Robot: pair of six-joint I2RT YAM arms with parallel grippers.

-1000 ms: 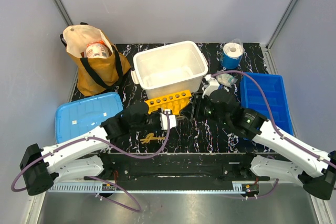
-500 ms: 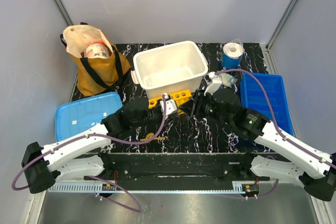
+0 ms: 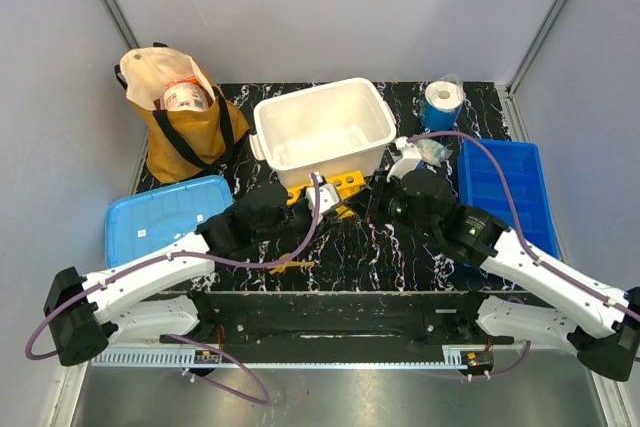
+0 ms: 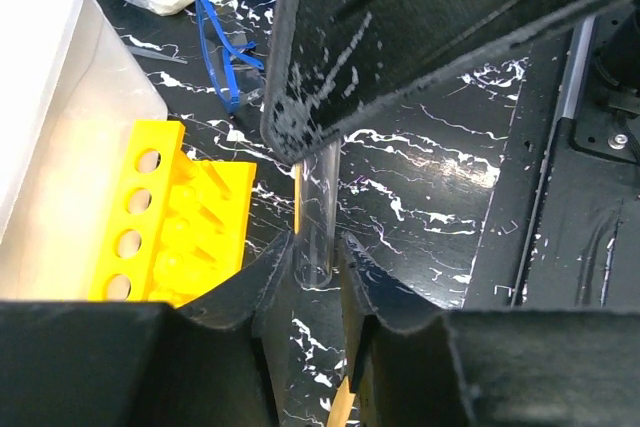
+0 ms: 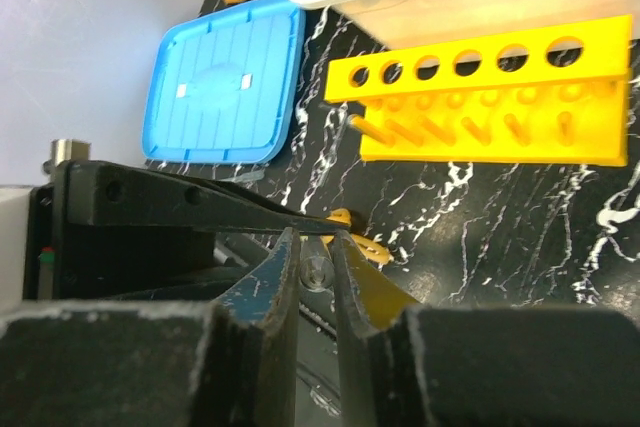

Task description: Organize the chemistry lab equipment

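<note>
Grasps tube point(image 4: 318, 209) in left gripper point(image 4: 314, 259); now clenches same tube with right gripper point(image 5: 316, 265) too, nearer to rack point(image 5: 478, 105) than before.

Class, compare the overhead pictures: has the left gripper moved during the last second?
Yes. The left gripper has moved up the view, toward the white tub, and now sits at the yellow rack.
</note>
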